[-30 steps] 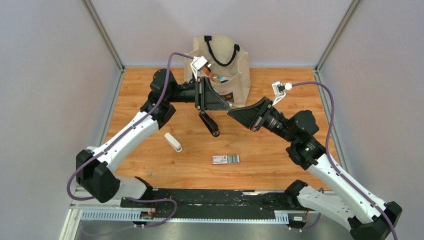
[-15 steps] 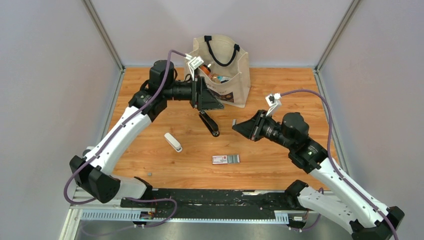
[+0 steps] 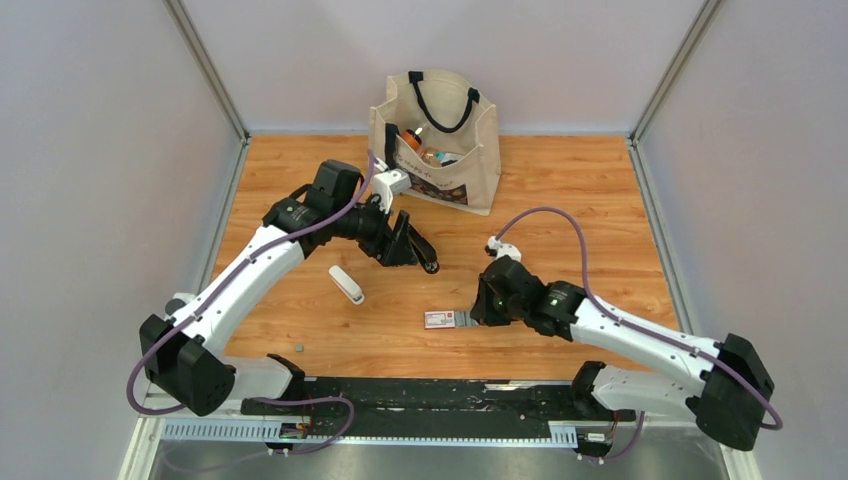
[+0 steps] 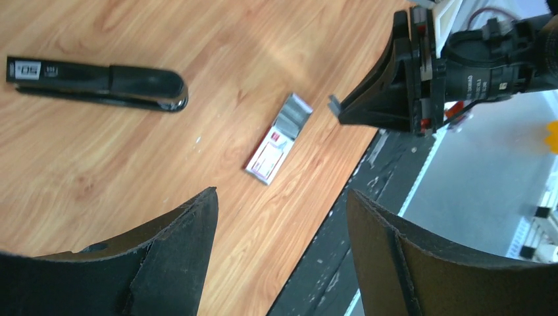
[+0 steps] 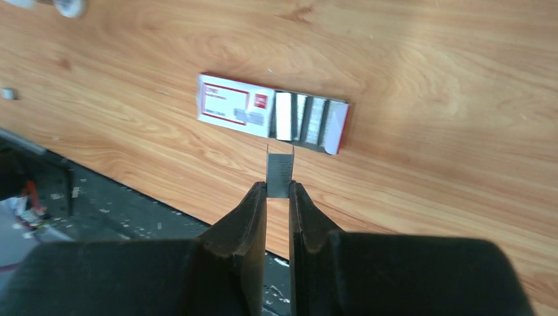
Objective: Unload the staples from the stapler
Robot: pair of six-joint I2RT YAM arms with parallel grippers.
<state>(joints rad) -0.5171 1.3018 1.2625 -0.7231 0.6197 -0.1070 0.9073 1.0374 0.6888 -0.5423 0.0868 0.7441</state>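
The black stapler (image 4: 99, 82) lies flat on the wooden table; in the top view only its rounded end (image 3: 430, 264) shows past my left gripper (image 3: 403, 246). My left gripper (image 4: 279, 197) is open and empty, well above the table beside the stapler. My right gripper (image 5: 278, 187) is shut on a short grey strip of staples (image 5: 279, 168). It holds the strip just in front of the open red-and-white box (image 5: 273, 113), which has more staples in its tray. In the top view the right gripper (image 3: 474, 312) is at the box's right end (image 3: 440, 319).
A white oblong bar (image 3: 346, 284) lies left of the stapler. A small grey bit (image 3: 298, 348) sits near the front edge. A beige tote bag (image 3: 437, 140) with items stands at the back. The black rail (image 3: 420, 395) runs along the near edge.
My right arm has swung down and toward the front, bringing the staple strip from mid-air to the box. My left gripper has dropped from near the bag to the stapler.
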